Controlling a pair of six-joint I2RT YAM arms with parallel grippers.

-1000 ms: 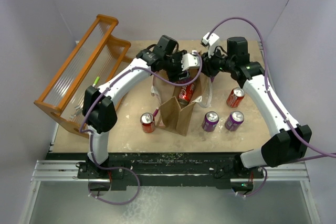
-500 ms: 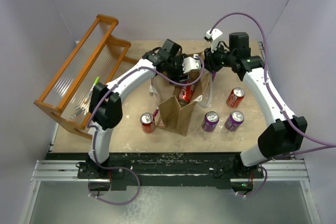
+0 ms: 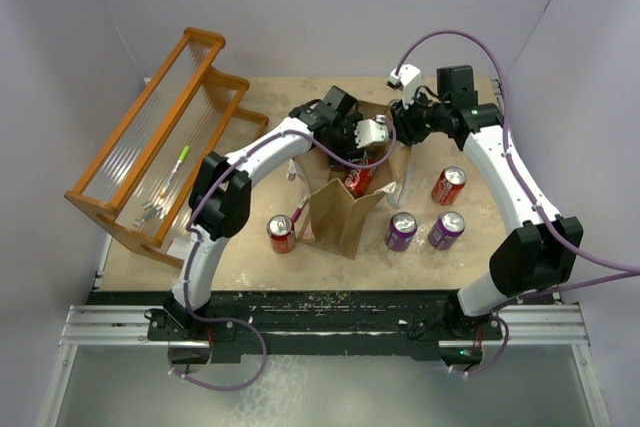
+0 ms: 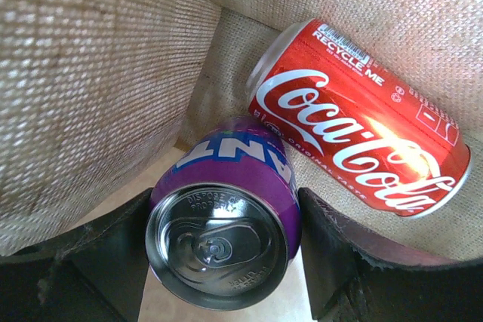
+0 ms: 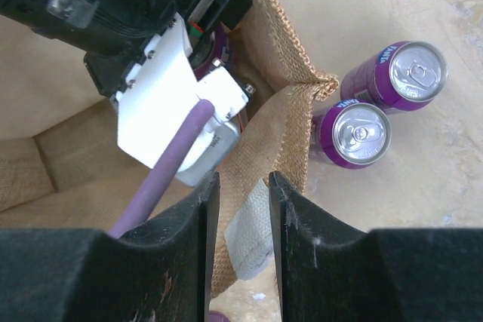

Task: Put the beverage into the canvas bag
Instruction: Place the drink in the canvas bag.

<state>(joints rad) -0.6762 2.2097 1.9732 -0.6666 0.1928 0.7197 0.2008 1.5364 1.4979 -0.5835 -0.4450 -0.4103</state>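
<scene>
Purple can (image 4: pixel 220 225) between left hand (image 4: pixel 226 213) fingers

Canvas bag (image 3: pixel 335 222) hides left gripper (image 4: pixel 225 250) overhead (probably entirely).

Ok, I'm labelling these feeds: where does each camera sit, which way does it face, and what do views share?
Top external: above and behind the arms, facing down at the table; left arm and right arm show, bases at bottom.
Left wrist: at the canvas bag mouth, facing down inside; left end effector grips a purple can.
Right wrist: above the bag's rim, facing down; right end effector straddles it.
Shared: top external and left wrist both show the red Coca-Cola can in the bag.
</scene>
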